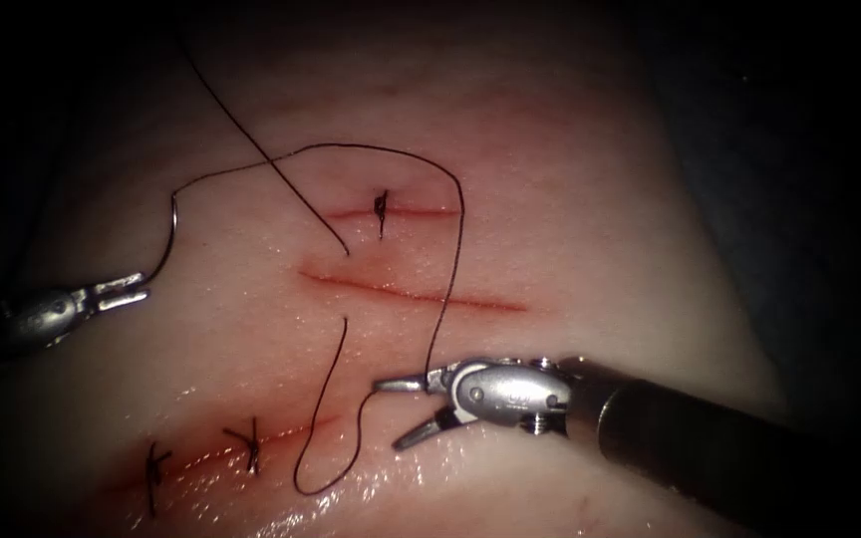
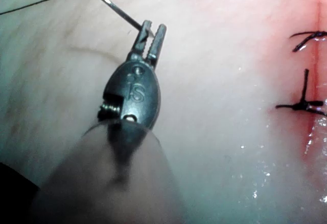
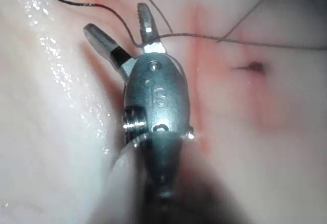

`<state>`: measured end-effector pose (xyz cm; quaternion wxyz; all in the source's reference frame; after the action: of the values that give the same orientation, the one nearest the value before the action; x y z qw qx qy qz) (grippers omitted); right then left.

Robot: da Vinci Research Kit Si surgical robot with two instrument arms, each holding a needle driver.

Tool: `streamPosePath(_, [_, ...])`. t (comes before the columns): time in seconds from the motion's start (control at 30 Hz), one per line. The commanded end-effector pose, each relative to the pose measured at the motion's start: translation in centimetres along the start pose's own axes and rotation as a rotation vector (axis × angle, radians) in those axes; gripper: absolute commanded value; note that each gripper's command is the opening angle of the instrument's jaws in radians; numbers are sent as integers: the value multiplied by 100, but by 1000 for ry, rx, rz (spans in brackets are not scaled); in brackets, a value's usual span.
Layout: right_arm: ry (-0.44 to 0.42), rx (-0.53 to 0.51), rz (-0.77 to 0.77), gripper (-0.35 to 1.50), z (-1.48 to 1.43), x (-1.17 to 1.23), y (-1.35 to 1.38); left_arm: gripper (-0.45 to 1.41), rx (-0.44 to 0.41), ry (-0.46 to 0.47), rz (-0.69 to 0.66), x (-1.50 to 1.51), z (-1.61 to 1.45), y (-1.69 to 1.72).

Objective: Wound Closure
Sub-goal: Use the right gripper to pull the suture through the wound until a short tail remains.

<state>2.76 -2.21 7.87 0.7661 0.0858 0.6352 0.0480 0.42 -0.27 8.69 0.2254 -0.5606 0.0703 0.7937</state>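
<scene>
Left hand (image 1: pixel 124 292) grips the needle (image 1: pixel 164 244) near its tip, clear of the tissue (image 1: pixel 570 219); right hand (image 1: pixel 403 410) gapes around the thread (image 1: pixel 447 289) (holding nothing); three knots (image 1: pixel 382 211) tied, middle cut (image 1: pixel 413 292) unclosed.

The left arm's tool (image 1: pixel 117 292) is a small, silvery metal needle driver with a rounded, teardrop-shaped wrist body and two short, slim, ridged jaws. Its wrist view shows a stamped "S" mark (image 2: pixel 136 92) on the polished body, a small pivot pin below it and a threaded screw at the side, above a dark, smooth shaft. The right arm's tool (image 1: pixel 409 408) is the same bright steel build: a domed wrist body with two round pin heads, a stamped "S" (image 3: pixel 160 97), a knurled screw and a thick, dark, matte cylindrical shaft (image 1: pixel 690 438).
</scene>
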Motion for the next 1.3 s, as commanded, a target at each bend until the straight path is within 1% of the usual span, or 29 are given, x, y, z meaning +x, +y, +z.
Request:
streamPosePath(0.03, [-9,-18,6,148,-7,-13,14,-45,-1,1,1,-4,6,-1])
streamPosePath(0.1, [-19,-29,10,148,-18,-18,17,-45,-1,2,1,-5,7,-1])
streamPosePath(0.17, [-31,-49,20,148,-38,-24,19,-45,-1,1,0,-5,8,-3])
streamPosePath(0.23, [-35,-53,23,148,-43,-24,20,-45,-1,1,0,-6,8,-3])
streamPosePath(0.27, [-52,-77,34,148,-59,-26,23,-45,-1,1,0,-6,9,-3])
streamPosePath(0.3, [-52,-77,34,148,-59,-26,23,-45,-1,1,0,-6,9,-3])
streamPosePath(0.33, [-65,-93,45,148,-77,-28,28,-45,-1,1,0,-6,9,-3])
streamPosePath(0.37, [-68,-100,54,148,-82,-28,29,-45,-1,1,0,-6,9,-4])
streamPosePath(0.43, [-95,-134,63,148,-106,-36,34,-45,-2,1,0,-6,8,-4])
streamPosePath(0.57, [-131,-171,71,148,-134,-47,35,-45,-4,1,0,-6,7,-6])
streamPosePath(0.6, [-131,-171,71,148,-134,-47,35,-45,-4,1,0,-6,7,-6])
streamPosePath(0.63, [-144,-186,74,148,-143,-50,35,-45,-5,1,-1,-6,7,-7])
streamPosePath(0.8, [-167,-219,145,148,-171,-64,32,-45,-7,1,-2,-6,6,-8])
streamPosePath(0.9, [-180,-243,182,148,-184,-72,32,-45,-8,1,-1,-6,5,-9])
streamPosePath(0.93, [-180,-243,182,148,-184,-72,32,-45,-8,1,-1,-6,5,-9])
streamPosePath(1.0, [-189,-277,246,148,-199,-80,36,-45,-9,1,-1,-7,3,-10])
streamPosePath(1.03, [-189,-277,246,148,-199,-80,36,-45,-9,1,-1,-7,3,-10])
streamPosePath(1.07, [-192,-295,266,148,-208,-84,38,-45,-11,3,-1,-7,3,-10])
streamPosePath(1.23, [-214,-344,302,148,-233,-93,42,-45,-11,2,-1,-7,1,-12])
streamPosePath(1.3, [-223,-360,328,148,-251,-97,44,-45,-10,0,0,-8,0,-13])
